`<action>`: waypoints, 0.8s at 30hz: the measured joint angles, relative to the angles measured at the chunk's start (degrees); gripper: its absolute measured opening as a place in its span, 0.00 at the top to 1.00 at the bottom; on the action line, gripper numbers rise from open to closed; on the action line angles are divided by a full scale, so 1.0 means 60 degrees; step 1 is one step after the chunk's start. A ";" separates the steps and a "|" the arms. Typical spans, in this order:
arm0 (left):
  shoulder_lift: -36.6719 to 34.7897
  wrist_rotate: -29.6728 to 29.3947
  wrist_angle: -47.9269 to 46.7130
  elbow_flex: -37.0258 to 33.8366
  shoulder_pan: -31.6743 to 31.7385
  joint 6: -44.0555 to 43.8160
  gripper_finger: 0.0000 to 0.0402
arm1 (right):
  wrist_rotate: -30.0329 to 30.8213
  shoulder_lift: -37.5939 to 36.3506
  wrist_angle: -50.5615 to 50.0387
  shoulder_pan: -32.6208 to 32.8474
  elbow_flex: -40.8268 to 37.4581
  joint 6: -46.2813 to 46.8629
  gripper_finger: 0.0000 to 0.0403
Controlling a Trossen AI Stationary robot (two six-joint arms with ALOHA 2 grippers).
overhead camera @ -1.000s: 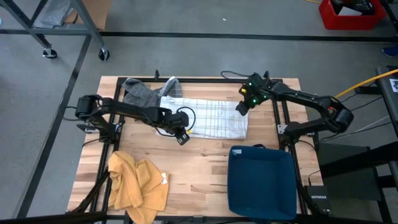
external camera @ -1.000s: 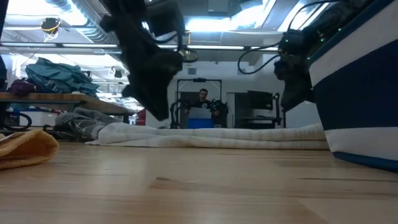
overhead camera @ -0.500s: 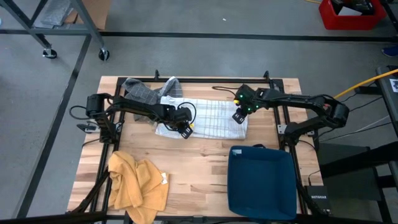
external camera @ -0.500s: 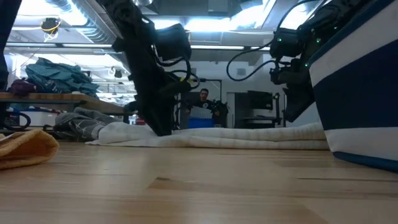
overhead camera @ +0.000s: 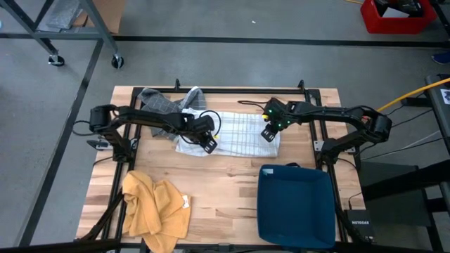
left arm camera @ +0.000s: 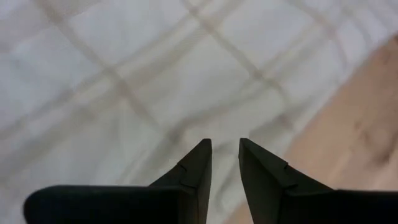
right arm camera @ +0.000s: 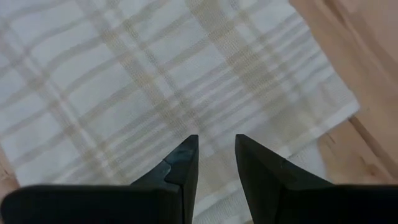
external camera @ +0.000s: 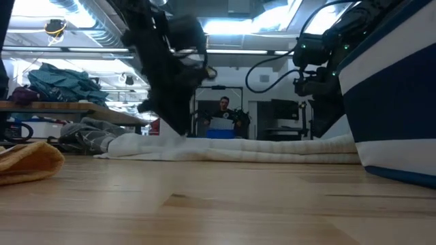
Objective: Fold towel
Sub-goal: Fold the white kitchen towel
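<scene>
Both grippers hang low over the white checked towel [overhead camera: 235,133] spread mid-table: left gripper [overhead camera: 209,145] above its near-left edge, right gripper [overhead camera: 267,134] above its near-right corner, each pair of fingers slightly parted, clamping nothing. Whether fingertips touch cloth is unclear.

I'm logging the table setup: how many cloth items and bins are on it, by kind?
White plaid towel: 1
Grey checked cloth: 1
Mustard yellow cloth: 1
Blue bin: 1
Total: 4
</scene>
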 joint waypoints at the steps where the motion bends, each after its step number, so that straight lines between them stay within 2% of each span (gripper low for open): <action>1: -0.0136 -0.0027 -0.0215 0.0007 -0.0025 0.0051 0.82 | -0.0060 0.0000 0.0024 0.0000 0.0000 -0.0020 0.73; 6: -0.0562 -0.0662 -0.1847 0.0007 -0.0040 0.0179 0.82 | -0.0163 0.0000 -0.0049 0.0000 0.0000 -0.0010 0.73; 13: -0.0632 -0.0915 -0.4163 -0.0082 -0.0180 0.0011 0.82 | 0.0177 0.0000 -0.0080 0.0000 0.0000 0.0453 0.73; 24: -0.0531 -0.1039 -0.3733 -0.0102 -0.0368 0.0183 0.82 | 0.0572 0.0000 -0.1088 0.0000 0.0000 0.1405 0.73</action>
